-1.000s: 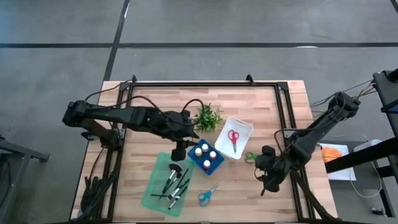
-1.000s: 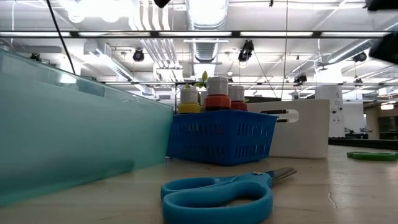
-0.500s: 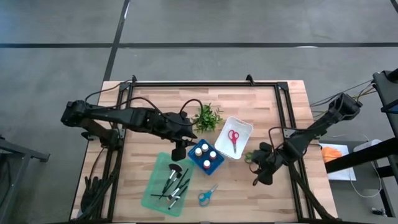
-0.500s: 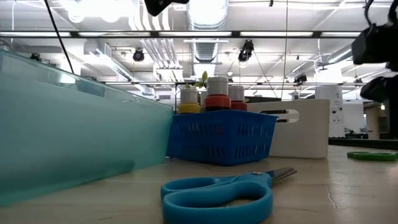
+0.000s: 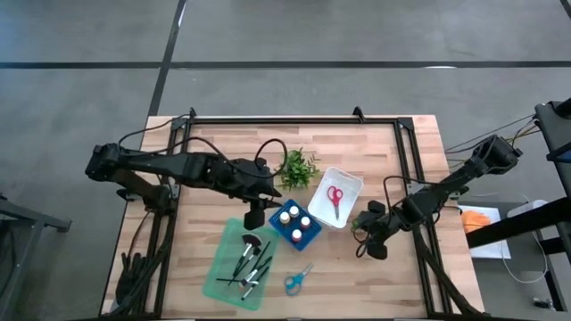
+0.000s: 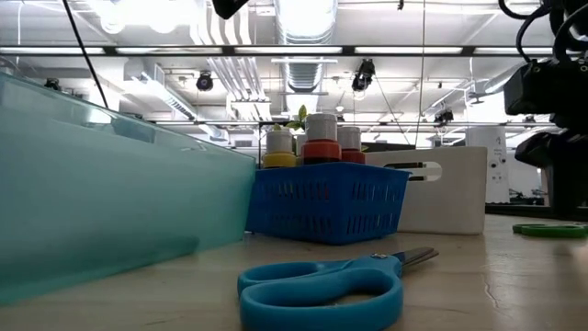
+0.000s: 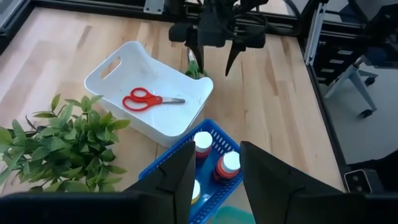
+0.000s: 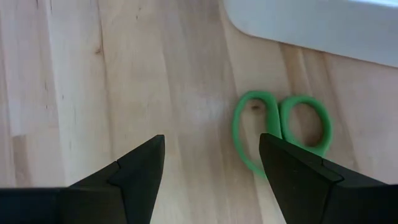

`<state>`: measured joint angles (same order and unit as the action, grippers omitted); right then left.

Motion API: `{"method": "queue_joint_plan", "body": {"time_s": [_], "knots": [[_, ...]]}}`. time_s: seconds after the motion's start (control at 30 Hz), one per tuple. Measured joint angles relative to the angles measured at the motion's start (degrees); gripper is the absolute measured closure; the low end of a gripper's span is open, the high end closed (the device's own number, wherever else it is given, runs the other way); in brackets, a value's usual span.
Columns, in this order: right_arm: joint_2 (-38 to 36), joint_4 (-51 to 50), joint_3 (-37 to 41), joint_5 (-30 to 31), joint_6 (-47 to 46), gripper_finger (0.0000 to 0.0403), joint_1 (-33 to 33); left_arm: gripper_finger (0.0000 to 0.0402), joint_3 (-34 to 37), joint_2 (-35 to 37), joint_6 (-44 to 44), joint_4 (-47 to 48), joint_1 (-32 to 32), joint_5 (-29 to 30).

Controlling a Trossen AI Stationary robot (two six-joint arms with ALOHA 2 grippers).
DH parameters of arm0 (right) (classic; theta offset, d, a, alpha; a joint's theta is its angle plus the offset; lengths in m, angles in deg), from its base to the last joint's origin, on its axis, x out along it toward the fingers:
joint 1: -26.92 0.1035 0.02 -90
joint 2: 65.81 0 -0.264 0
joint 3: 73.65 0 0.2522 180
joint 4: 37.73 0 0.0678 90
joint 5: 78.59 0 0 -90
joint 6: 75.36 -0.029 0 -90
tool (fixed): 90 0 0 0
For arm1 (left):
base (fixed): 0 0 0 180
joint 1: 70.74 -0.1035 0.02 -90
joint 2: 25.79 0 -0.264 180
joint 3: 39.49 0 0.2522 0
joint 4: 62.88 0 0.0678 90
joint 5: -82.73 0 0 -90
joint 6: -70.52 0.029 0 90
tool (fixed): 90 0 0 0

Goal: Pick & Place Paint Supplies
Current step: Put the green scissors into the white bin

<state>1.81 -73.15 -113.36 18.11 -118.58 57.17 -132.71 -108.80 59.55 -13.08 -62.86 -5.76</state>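
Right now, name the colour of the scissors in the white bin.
Red scissors; clearest in the left wrist view.

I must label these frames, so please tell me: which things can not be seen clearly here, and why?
- Green scissors: blades cut off by the right gripper's finger in the right wrist view; hidden under the right gripper in the high view.
- Brushes: too small to count in the high view; behind the frosted teal tray wall in the low view.
- Left gripper: only its fingers show.
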Motion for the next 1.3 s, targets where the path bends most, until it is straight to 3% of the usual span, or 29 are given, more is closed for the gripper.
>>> {"method": "queue_joint_plan", "body": {"time_s": [0.37,0.63,0.8,1.17,1.3], "knots": [[-0.01,1.45,1.98,-2.33,1.4,0.0142,-0.56,0.0265,0.0,0.56,-1.78,0.01,0.0,-0.01],[-0.24,2.71,5.16,-2.77,-2.47,0.0151,-0.57,0.0265,0.0,0.56,-2.79,0.01,-0.04,0.01],[-0.28,2.87,6.38,-2.66,-4.89,0.0204,-0.61,0.0265,0.0,0.56,-3.07,0.01,-0.04,0.01],[-0.24,1.28,6.67,-2.45,-7.86,0.0374,-1.18,0.0265,0.0,0.56,-4.3,-0.03,-0.02,0.01],[0.01,0.13,5.18,-3.69,-8.0,0.0389,-1.15,0.0265,0.0,0.56,-4.3,-0.22,-0.02,0.01]]}}
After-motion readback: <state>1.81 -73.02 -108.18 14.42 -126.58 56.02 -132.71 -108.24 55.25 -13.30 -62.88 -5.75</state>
